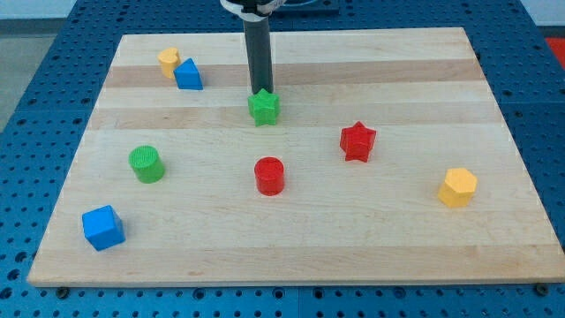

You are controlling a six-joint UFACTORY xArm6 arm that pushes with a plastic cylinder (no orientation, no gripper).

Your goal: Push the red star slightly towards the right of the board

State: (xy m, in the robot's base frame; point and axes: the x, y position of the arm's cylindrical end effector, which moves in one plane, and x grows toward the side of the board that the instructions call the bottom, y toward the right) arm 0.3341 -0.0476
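The red star (357,141) lies on the wooden board (291,238), right of centre. My tip (260,92) comes down from the view's top and ends right at the upper edge of the green star (263,108), touching or nearly touching it. The red star is well to the lower right of my tip, apart from it. The red cylinder (269,175) stands to the lower left of the red star.
A yellow hexagonal block (457,187) sits near the right edge. A green cylinder (146,164) and a blue cube (103,227) are at the left. A yellow block (168,62) and a blue triangular block (188,75) touch at the upper left.
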